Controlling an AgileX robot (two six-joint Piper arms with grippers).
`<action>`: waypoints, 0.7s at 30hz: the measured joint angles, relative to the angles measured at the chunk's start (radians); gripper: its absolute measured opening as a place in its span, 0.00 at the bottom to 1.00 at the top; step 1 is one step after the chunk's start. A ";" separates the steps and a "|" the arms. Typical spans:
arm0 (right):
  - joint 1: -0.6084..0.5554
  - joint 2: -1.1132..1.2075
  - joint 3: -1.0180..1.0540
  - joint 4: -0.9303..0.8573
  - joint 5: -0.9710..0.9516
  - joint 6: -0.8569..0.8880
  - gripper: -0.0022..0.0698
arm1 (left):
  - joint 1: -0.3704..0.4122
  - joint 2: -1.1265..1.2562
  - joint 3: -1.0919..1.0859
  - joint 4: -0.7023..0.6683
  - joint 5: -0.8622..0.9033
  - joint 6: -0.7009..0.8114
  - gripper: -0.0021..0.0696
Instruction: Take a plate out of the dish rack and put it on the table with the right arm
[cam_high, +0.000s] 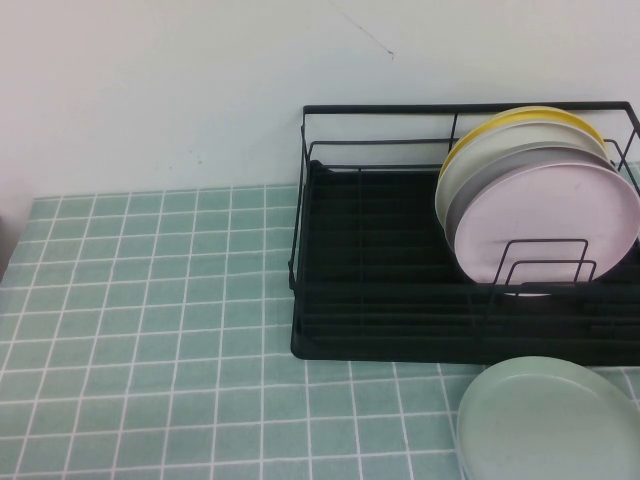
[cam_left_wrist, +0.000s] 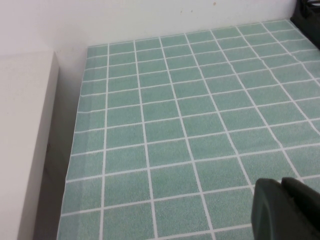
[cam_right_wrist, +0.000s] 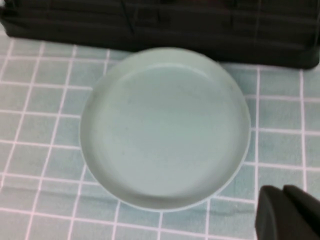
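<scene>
The pale mint-green plate (cam_high: 550, 420) lies flat on the tiled table (cam_high: 150, 330), just in front of the black wire dish rack (cam_high: 380, 260). It fills the right wrist view (cam_right_wrist: 165, 127), with the rack's base (cam_right_wrist: 165, 25) behind it. My right gripper (cam_right_wrist: 283, 192) is shut and empty, hovering beside the plate's rim and not touching it. My left gripper (cam_left_wrist: 281, 184) is shut and empty over bare tiles (cam_left_wrist: 175, 115). Neither gripper shows in the high view.
The rack's right end holds upright plates: a yellow one (cam_high: 540, 120), a white one (cam_high: 480, 165), a grey one (cam_high: 500, 180) and a pale pink one (cam_high: 550, 225) in front. The rack's left part holds nothing. A white wall (cam_high: 150, 90) backs the table. A pale block (cam_left_wrist: 22, 140) stands past the table's left edge.
</scene>
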 joint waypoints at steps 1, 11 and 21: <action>0.000 -0.021 0.000 0.000 0.004 0.000 0.03 | 0.000 0.000 0.000 0.000 0.000 0.000 0.02; 0.000 -0.121 0.012 -0.124 -0.004 -0.002 0.03 | 0.000 0.000 0.000 0.000 0.000 0.000 0.02; 0.000 -0.378 0.384 -0.292 -0.580 -0.002 0.03 | 0.000 0.000 0.000 0.000 0.000 0.000 0.02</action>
